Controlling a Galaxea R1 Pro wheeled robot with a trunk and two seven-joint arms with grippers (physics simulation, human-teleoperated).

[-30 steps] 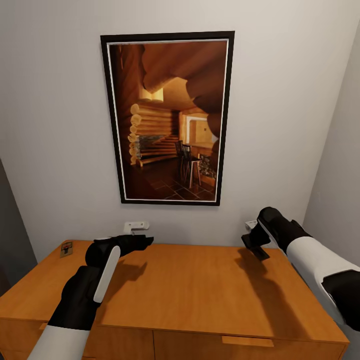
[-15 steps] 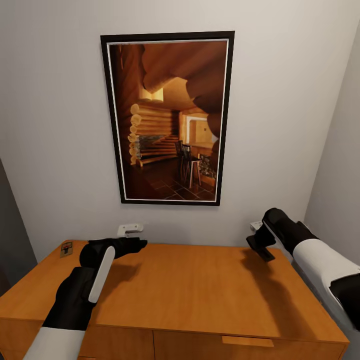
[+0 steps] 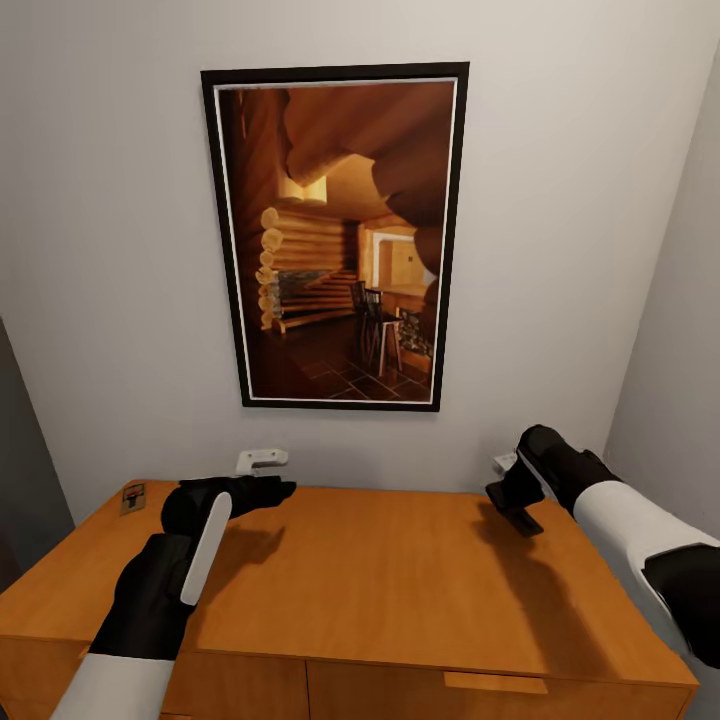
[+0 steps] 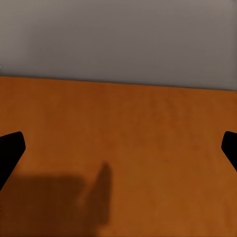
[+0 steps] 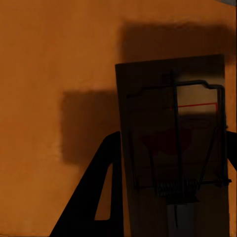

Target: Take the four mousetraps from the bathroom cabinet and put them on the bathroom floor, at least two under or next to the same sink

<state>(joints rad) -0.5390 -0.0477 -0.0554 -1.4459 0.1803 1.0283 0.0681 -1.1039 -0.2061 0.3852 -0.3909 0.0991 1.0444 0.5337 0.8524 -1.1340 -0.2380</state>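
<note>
Pale grey painted back wall (image 3: 120,250), meeting a second grey wall (image 3: 680,330) at a corner on the right. Large black-framed picture of a log-cabin interior (image 3: 335,235) hangs centred on the back wall. Two small white parts of the robot's wrists low in front of the wall: one (image 3: 260,459) toward the left, one (image 3: 503,461) toward the right. Dark grey vertical surface (image 3: 15,470) at the left edge. Light soft and even, brighter toward upper right.
</note>
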